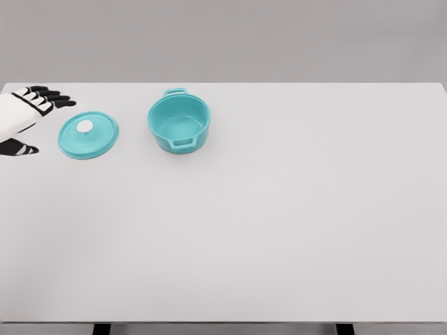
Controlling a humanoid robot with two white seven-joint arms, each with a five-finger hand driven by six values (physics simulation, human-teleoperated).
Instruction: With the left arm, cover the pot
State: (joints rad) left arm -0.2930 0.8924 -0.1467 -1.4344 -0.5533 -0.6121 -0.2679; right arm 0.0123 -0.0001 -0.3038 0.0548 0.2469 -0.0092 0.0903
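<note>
A teal pot (179,123) with two small handles stands uncovered on the white table (279,209), left of centre toward the back. Its teal lid (88,135) with a white knob lies flat on the table to the pot's left, a short gap between them. My left hand (31,115) enters from the left edge, just left of the lid and apart from it. Its black-tipped fingers are spread and hold nothing. The right arm does not appear.
The grey wall runs behind the table's back edge. Two dark table legs show at the bottom edge.
</note>
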